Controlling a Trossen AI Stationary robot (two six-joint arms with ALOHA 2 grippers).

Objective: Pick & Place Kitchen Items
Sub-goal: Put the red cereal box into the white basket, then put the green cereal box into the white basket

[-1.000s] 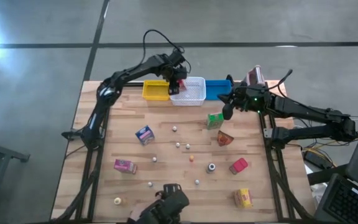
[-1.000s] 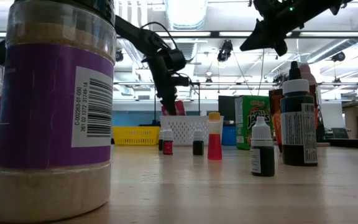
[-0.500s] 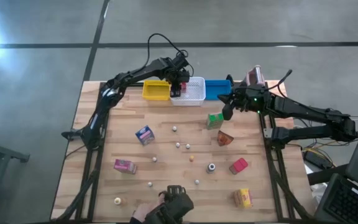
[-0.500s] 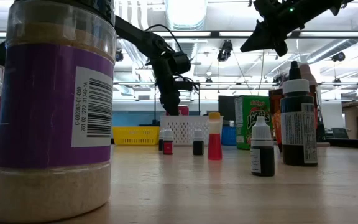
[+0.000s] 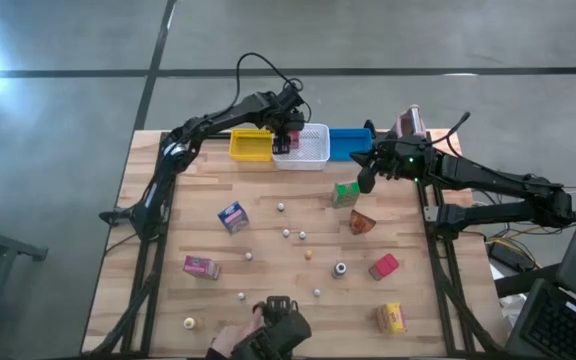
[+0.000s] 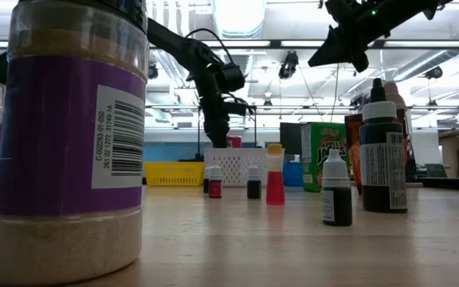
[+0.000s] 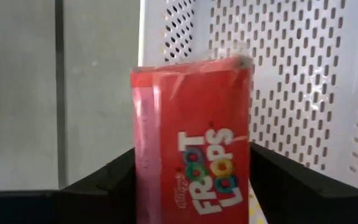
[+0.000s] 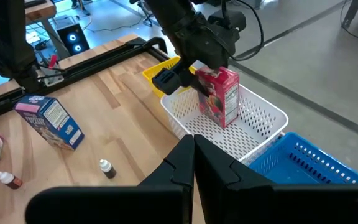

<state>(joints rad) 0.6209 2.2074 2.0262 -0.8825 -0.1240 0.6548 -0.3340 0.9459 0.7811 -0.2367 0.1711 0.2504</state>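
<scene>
Both arms are dark, slim and jointed. The left arm (image 5: 208, 125) carries a black cable looping above its wrist. The right arm (image 5: 488, 182) shows a small green light near its wrist. Its fingers (image 8: 222, 177) are black, flat, wedge-shaped blades.

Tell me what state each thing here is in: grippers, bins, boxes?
Left gripper: over the white bin, fingers either side of the red box.
Red Froot Loops box: upright, inside the white bin.
Right gripper: shut, holding nothing.
Green cereal box: upright on the table.
</scene>
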